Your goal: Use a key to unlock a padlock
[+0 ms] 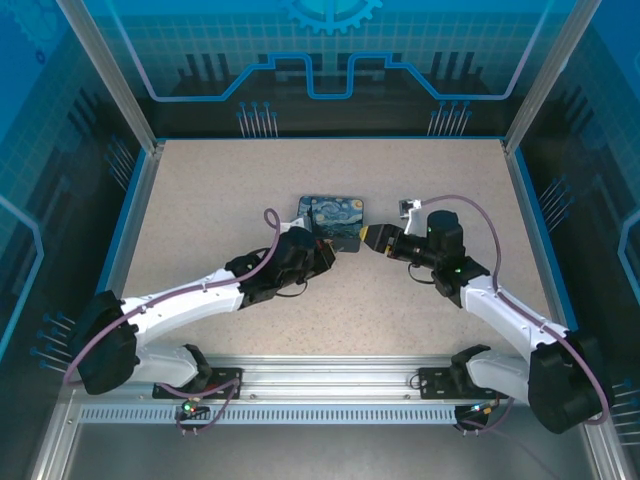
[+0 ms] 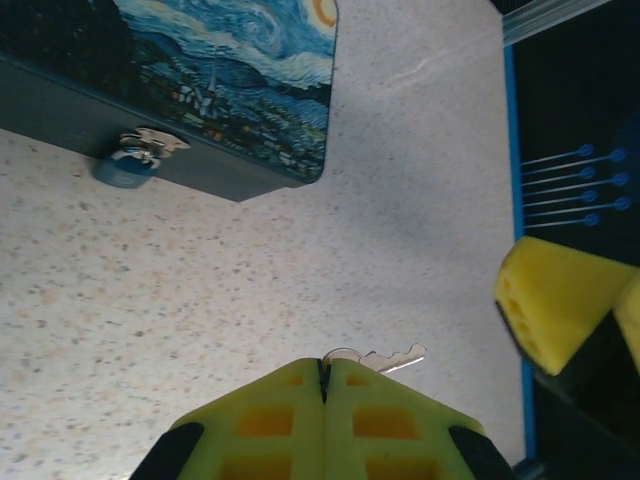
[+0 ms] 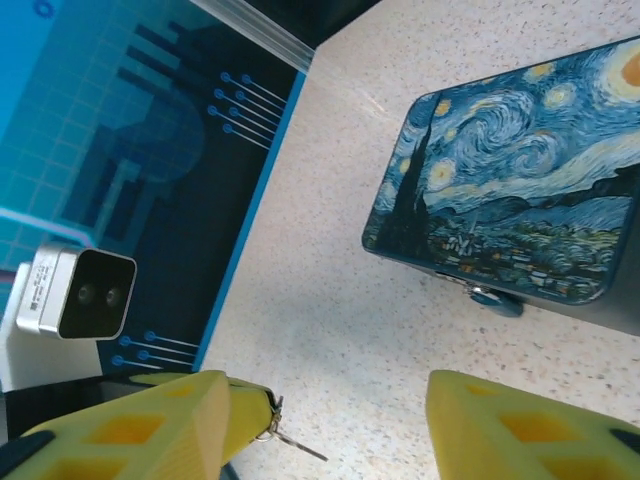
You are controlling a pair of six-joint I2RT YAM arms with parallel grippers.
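Left claw (image 2: 323,372) tight around the key (image 2: 395,357) (its tip out in front), right claw (image 3: 330,400) agape alongside.

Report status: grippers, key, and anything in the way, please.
Left gripper shut on key. Right gripper open, close beside it. Small lock on box side, untouched. Nothing lies between key and lock.
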